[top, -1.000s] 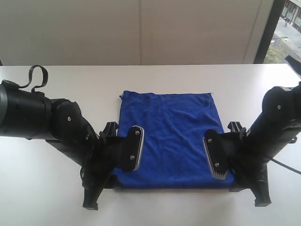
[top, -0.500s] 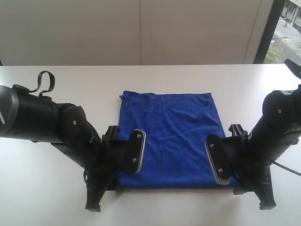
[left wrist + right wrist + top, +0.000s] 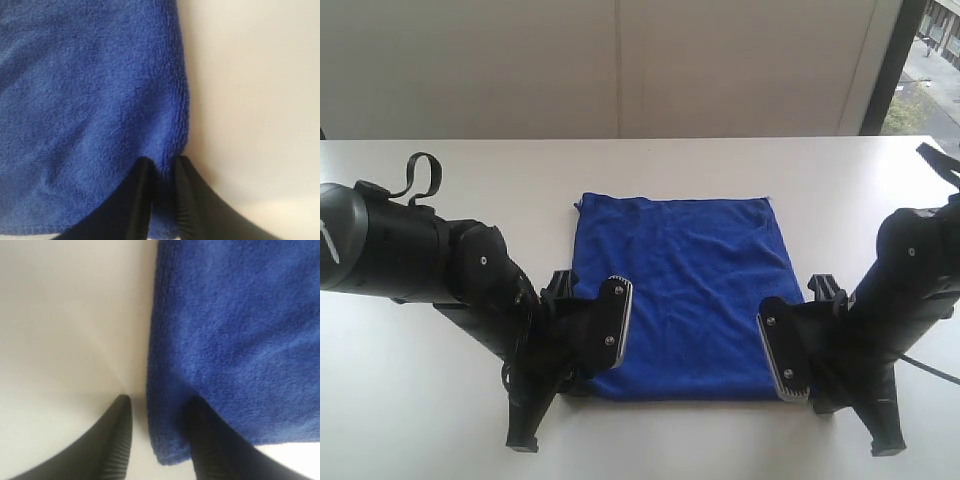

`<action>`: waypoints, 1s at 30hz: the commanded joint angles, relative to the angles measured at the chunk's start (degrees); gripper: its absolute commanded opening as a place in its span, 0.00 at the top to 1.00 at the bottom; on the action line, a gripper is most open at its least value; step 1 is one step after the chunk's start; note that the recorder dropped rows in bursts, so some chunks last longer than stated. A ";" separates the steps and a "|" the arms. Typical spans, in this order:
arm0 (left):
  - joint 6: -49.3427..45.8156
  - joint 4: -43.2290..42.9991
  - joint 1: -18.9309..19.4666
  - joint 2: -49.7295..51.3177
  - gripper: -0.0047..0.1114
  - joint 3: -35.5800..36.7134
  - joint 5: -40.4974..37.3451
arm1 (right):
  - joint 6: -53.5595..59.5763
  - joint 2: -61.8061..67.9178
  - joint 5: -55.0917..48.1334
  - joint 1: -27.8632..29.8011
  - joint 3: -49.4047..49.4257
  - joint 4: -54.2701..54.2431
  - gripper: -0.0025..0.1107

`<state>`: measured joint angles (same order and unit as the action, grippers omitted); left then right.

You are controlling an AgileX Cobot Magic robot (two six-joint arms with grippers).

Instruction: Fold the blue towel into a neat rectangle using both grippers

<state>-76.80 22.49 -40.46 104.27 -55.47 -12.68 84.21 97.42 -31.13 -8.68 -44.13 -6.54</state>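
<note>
The blue towel (image 3: 680,290) lies flat on the white table (image 3: 470,180) as a rough rectangle. Both black arms are down at its near corners. In the left wrist view my left gripper (image 3: 162,162) is closing on the towel's (image 3: 90,100) side edge, with a ridge of cloth between the two narrow fingers. In the right wrist view my right gripper (image 3: 159,402) stands open astride the other side edge. One finger (image 3: 120,430) rests on bare table, the other (image 3: 205,435) on the towel (image 3: 240,330), with a gap left between them.
The left arm (image 3: 420,260) and right arm (image 3: 920,270) lean low over the table's near side, beside the towel. Bare white tabletop surrounds the towel. A window (image 3: 920,70) is at the far right.
Both arms have slid toward the towel's near edge and sunk lower. Both pairs of jaws have narrowed, and the left is closing onto the towel's edge.
</note>
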 commanded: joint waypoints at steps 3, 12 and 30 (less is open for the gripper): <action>-0.07 -0.57 -0.22 1.52 0.79 0.72 -3.37 | -0.91 0.40 0.14 0.02 0.29 0.35 0.75; 0.05 -0.57 -0.22 1.52 0.85 0.72 -6.52 | -4.96 0.40 2.11 0.02 0.29 0.35 0.98; 4.06 -0.67 -0.22 -1.81 0.96 0.72 -20.26 | -10.04 -5.21 -8.49 -0.18 0.29 -1.96 0.98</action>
<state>-74.37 22.61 -40.46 103.05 -55.72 -25.78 74.89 93.35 -36.15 -8.68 -44.05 -7.42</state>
